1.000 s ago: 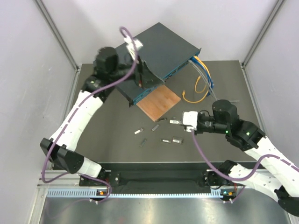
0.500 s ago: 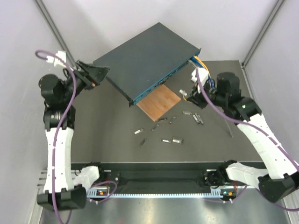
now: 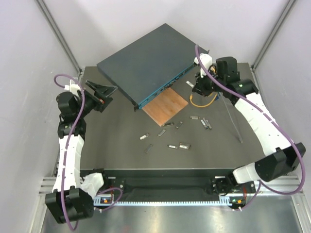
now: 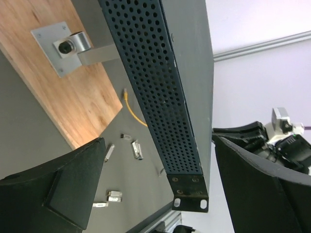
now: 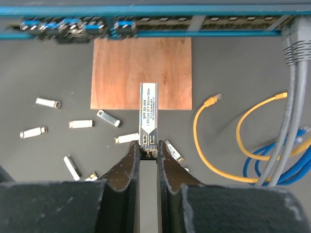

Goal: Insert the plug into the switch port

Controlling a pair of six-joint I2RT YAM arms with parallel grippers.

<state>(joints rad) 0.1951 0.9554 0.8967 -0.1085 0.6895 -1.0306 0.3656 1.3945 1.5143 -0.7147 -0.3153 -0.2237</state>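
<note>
Plug, a slim silver module with a printed label, sits pinched by its rear end between the two dark fingers of the right gripper, whose jaws are drawn in tight on it. It points toward the switch's teal face and is clear of it, with no socket touched. From the right wrist view, it lines up over the near edge of the wooden square.

That gripper hangs above the back right part of the worktop, just off the right end of the switch. A yellow cable lies curled on the worktop beside it. Blue cables and a grey cable run up to the right end of the socket row.

The switch lies askew across the back edge of the worktop, with its row of sockets facing the front right. The wooden square lies directly in front of that face, one whole side tucked under it. Several loose modules are scattered on the worktop toward the middle, apart from the wood.

Over at the left edge, the left gripper stands with its jaws spread wide and nothing between them. It is aimed at the left end of the switch and does not touch it. Its wrist view looks along the switch's perforated side.
</note>
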